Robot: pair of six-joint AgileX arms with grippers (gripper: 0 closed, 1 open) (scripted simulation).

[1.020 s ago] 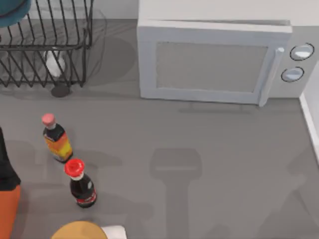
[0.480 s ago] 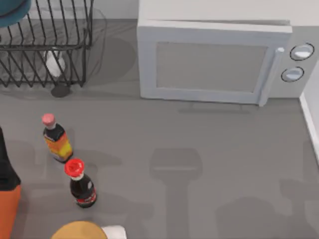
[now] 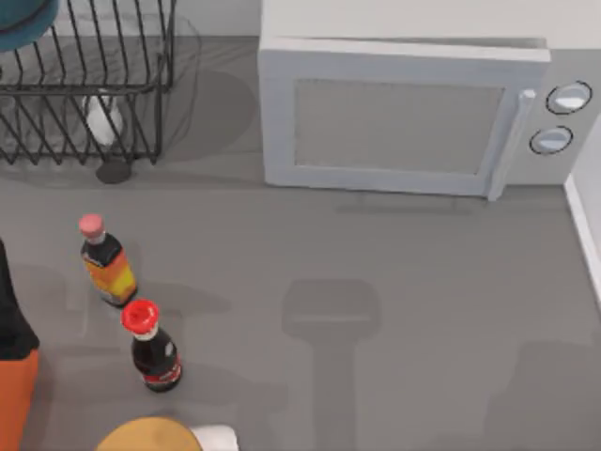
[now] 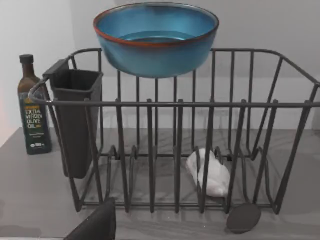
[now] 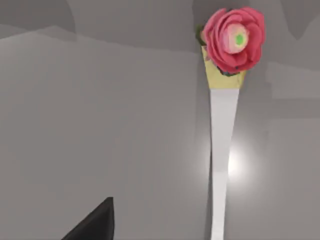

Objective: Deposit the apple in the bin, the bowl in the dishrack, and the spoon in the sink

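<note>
Top view: the bowl [image 3: 21, 23] is clipped by the upper left corner, with the dishrack [image 3: 89, 85] running off the left edge beneath it. At the bottom edge, an orange round thing [image 3: 150, 436] is cut off, unidentifiable. Right wrist: the white handle [image 5: 221, 165] leaves frame, unidentifiable.

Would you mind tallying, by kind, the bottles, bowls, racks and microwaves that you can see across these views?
Bottles: 3 – pink-capped bottle, red-capped bottle, olive oil bottle
Bowls: 1 – the bowl, perched on the rack's back rim
Racks: 1 – the dishrack
Microwaves: 1 – microwave
Total: 6
</note>
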